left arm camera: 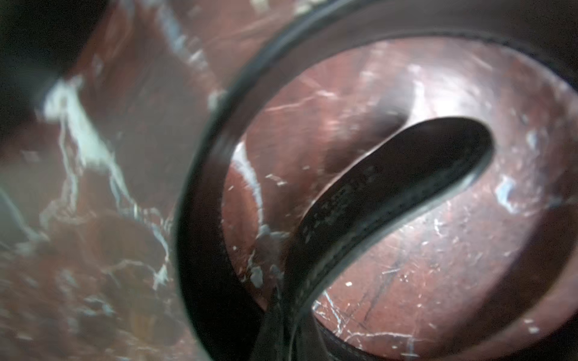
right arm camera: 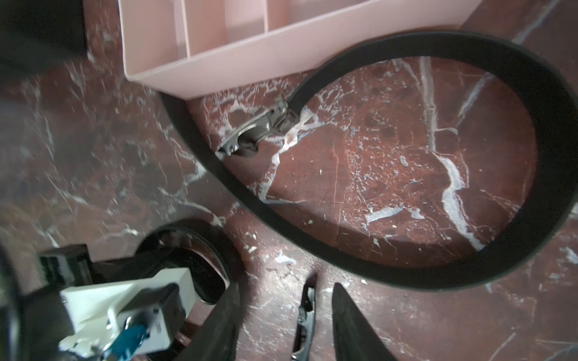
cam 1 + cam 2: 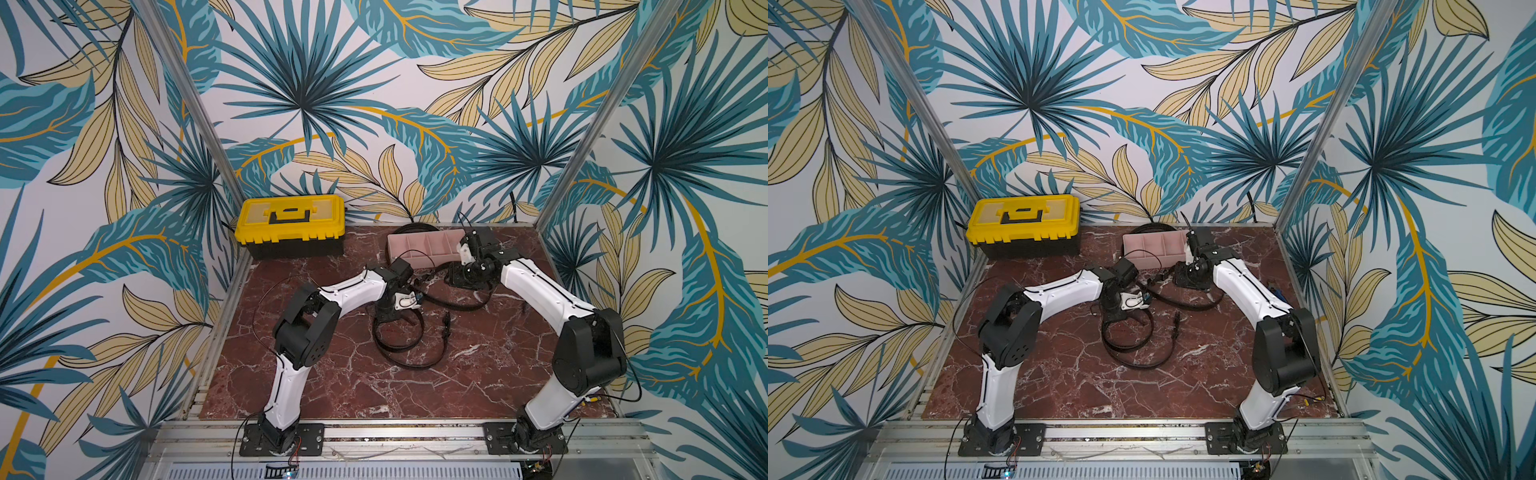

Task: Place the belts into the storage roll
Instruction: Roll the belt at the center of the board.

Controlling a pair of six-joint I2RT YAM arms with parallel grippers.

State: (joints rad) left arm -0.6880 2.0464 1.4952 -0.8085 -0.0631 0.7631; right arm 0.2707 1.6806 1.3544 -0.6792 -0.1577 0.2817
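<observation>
One black belt [image 3: 399, 347] lies in loose loops mid-table, its end [image 3: 446, 326] off to the right. My left gripper [image 3: 392, 318] stands over these loops, shut on the strap; the left wrist view shows the strap [image 1: 391, 187] curling away from the jaws. A second belt [image 2: 547, 156] forms a wide loop in front of the pink storage roll [image 2: 250, 62], with its silver buckle [image 2: 259, 128] near the tray's corner. My right gripper [image 2: 287, 315] hovers open well above the table, with a slim dark buckle-like piece [image 2: 305, 312] lying between its fingers. The storage roll [image 3: 419, 243] looks empty.
A yellow-and-black toolbox [image 3: 291, 224] stands shut at the back left. Another black loop [image 3: 415, 227] shows behind the pink tray against the back wall. Metal frame posts mark the table's back corners. Both arms meet near the table's middle.
</observation>
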